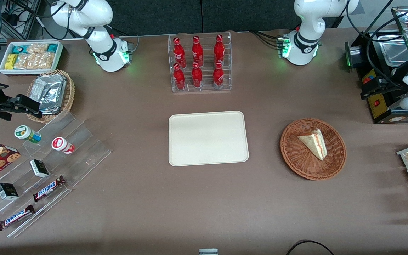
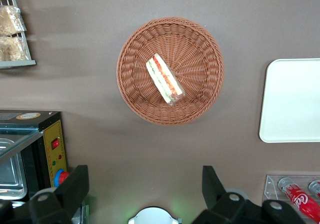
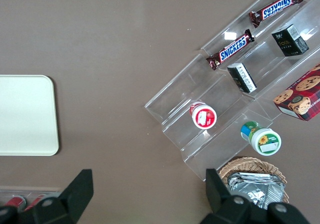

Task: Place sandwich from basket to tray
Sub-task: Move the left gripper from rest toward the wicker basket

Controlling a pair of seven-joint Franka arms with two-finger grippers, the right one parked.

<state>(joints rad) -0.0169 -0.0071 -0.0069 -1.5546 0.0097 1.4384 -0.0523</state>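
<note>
One wrapped sandwich (image 2: pixel 164 78) lies in the wicker basket (image 2: pixel 200 48); we see the pincer (image 2: pixel 145 186) released, high above the desk (image 2: pixel 150 144).

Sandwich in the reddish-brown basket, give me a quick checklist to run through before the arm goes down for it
1. Sandwich is in the basket, lying on its side near the middle: ok.
2. Nothing else in the basket crowding the pick: ok.
3. Gripper open, fingers spread wide: ok.
4. Gripper lined up over the sandwich: not ok; it hangs high, over bare table beside the basket, not over the sandwich.
5. Tray bare and ready to receive: ok.
6. Path from basket to tray, only bare table between them: ok.
</note>
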